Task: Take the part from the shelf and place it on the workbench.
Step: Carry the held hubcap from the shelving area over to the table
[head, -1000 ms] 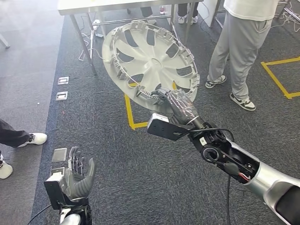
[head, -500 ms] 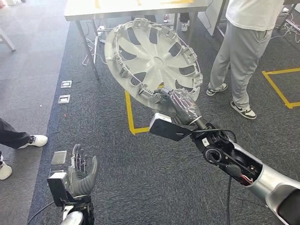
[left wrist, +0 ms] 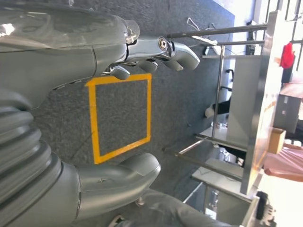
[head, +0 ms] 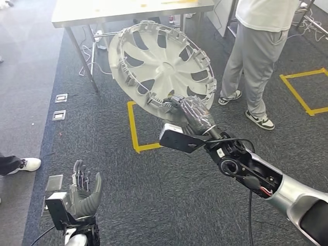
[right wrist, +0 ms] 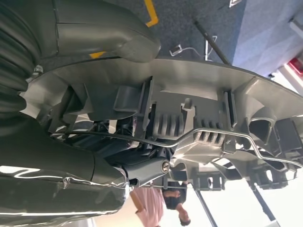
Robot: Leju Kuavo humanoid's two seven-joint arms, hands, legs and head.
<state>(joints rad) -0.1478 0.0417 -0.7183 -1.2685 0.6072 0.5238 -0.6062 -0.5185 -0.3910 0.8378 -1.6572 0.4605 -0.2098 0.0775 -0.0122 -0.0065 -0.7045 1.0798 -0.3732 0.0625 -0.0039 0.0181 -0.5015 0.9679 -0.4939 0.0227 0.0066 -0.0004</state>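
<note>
Hubcap, round silver-grey plastic wheel cover w/ curved spokes and clip tabs round its rim (head: 162, 64), is off the shelf and in the air, carried at its near lower edge by the right hand (head: 189, 114). Hand's fingers are wrapped over the rim there; right wrist view shows the thick grey thumb (right wrist: 107, 40) on one face of the rim and darker fingers on the other, so a firm pinch on the edge, not a cradle. Disc rides tilted, inner clip side up toward the camera, spreading fwd and to the left from the hand.

Key relation: steel-topped workbench on thin metal legs (head: 116, 10) lies straight ahead, beyond the hubcap's far edge, which overlaps the bench's front edge in head view. Can't tell if it's above the top or short of it. Judgement: carry phase, placing not yet done; next move needs the disc levelled and pushed fwd over the top.

Left hand (head: 83, 192) hangs low on the robot's left, fingers spread, holding nothing, well apart from the hubcap; right arm clearly the nearer.

Hard to make out: bench top cut off by frame edge, so landing spot unseen. Person in grey trousers and white top (head: 259, 46) stands just right of the bench, near the hubcap's right edge; yellow tape square on dark carpet (head: 133, 130) partly hidden under the disc.
</note>
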